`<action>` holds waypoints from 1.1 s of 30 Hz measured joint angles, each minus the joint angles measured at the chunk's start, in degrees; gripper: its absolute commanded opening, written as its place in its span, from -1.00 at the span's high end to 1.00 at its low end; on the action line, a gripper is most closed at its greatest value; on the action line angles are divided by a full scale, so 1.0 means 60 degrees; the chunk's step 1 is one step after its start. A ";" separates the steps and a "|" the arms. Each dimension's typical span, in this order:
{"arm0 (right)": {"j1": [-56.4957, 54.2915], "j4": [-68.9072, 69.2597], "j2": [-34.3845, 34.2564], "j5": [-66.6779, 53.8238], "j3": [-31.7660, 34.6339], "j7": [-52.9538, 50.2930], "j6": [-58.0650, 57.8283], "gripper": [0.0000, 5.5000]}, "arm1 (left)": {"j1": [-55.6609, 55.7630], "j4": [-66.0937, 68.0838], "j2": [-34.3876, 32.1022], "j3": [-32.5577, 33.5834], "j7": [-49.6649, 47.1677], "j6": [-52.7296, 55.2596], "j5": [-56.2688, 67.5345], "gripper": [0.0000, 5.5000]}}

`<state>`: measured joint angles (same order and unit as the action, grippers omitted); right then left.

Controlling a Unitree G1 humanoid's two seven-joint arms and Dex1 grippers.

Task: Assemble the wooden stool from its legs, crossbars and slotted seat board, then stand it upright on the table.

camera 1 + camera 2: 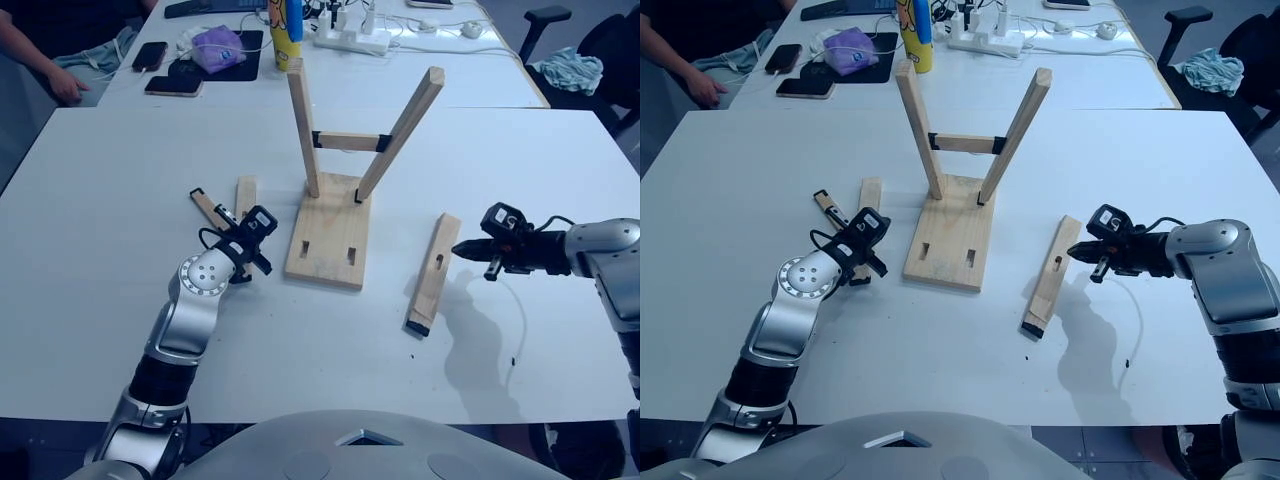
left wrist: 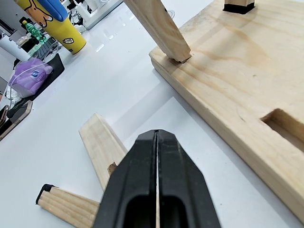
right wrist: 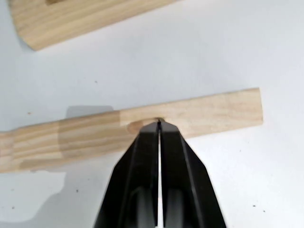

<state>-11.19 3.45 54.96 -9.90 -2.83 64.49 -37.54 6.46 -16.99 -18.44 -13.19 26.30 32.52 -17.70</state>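
Your left gripper sits shut, empty — seat board at its 3 o'clock. Your right gripper is closed too; tips by the loose leg.

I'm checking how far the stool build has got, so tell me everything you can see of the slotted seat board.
The seat board is a rectangular slab of pale wood with visible grain, lying flat near the middle of the white table. Two legs stand in its far slots, splaying apart and joined by a crossbar with black ends. Its two near slots are empty. The shut left claw is near its left edge, not touching it.
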 measured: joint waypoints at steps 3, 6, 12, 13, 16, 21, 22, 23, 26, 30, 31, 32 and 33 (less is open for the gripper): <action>0.0002 -0.0257 -0.0013 -0.0129 0.0000 0.0053 0.0005 1.00 | 0.0028 0.0001 -0.0002 -0.0022 -0.0020 0.0000 0.0048 0.99; 0.0003 -0.0351 -0.0078 -0.0298 -0.0013 0.0062 -0.0024 1.00 | 0.0029 0.0004 -0.0015 -0.0031 -0.0026 -0.0002 0.0123 0.99; 0.0002 -0.0475 -0.0361 -0.0499 -0.0135 0.0036 -0.0197 1.00 | 0.0031 0.0058 -0.0086 -0.0039 -0.0052 -0.0008 0.0137 0.99; 0.0002 -0.0471 -0.0390 -0.0490 -0.0194 0.0018 -0.0195 1.00 | 0.0030 0.0060 -0.0090 -0.0043 -0.0057 -0.0009 0.0138 0.99; 0.0000 -0.0408 -0.0496 -0.0482 -0.0381 -0.0085 -0.0217 1.00 | 0.0030 0.0060 -0.0092 -0.0057 -0.0063 -0.0006 0.0142 0.99; -0.0206 -0.0359 -0.0600 0.0017 -0.0946 -0.0362 -0.0073 1.00 | 0.0036 0.0059 -0.0115 -0.0074 -0.0062 0.0012 0.0206 0.99; -0.0325 -0.0416 -0.0601 0.0182 -0.1105 -0.0411 0.0018 1.00 | 0.0042 0.0059 -0.0127 -0.0080 -0.0057 0.0017 0.0210 0.99; -0.0469 -0.0476 -0.0600 0.0372 -0.1250 -0.0449 0.0118 1.00 | 0.0061 0.0060 -0.0148 -0.0089 -0.0054 0.0021 0.0213 0.99; -0.0913 -0.0697 -0.0571 0.1048 -0.1681 -0.0613 0.0435 1.00 | 0.0200 0.0066 -0.0182 -0.0120 -0.0045 0.0029 0.0239 0.99; -0.1627 -0.1216 -0.0568 0.1765 -0.2351 -0.0477 0.0944 1.00 | 0.0340 0.0084 -0.0187 -0.0143 -0.0051 0.0062 0.0307 0.99; -0.1778 -0.1355 -0.0570 0.1902 -0.2502 -0.0362 0.1139 1.00 | 0.0357 0.0091 -0.0184 -0.0149 -0.0054 0.0064 0.0312 0.99; -0.1941 -0.1488 -0.0581 0.2015 -0.2674 -0.0250 0.1353 1.00 | 0.0371 0.0103 -0.0184 -0.0152 -0.0058 0.0063 0.0317 0.99; -0.2068 -0.1623 -0.0616 0.2130 -0.2804 -0.0127 0.1626 1.00 | 0.0378 0.0136 -0.0185 -0.0154 -0.0062 0.0062 0.0321 0.99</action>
<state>-23.60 -6.29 51.27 2.88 -19.65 63.73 -27.79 8.73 -16.18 -19.56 -14.12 25.93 32.89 -15.78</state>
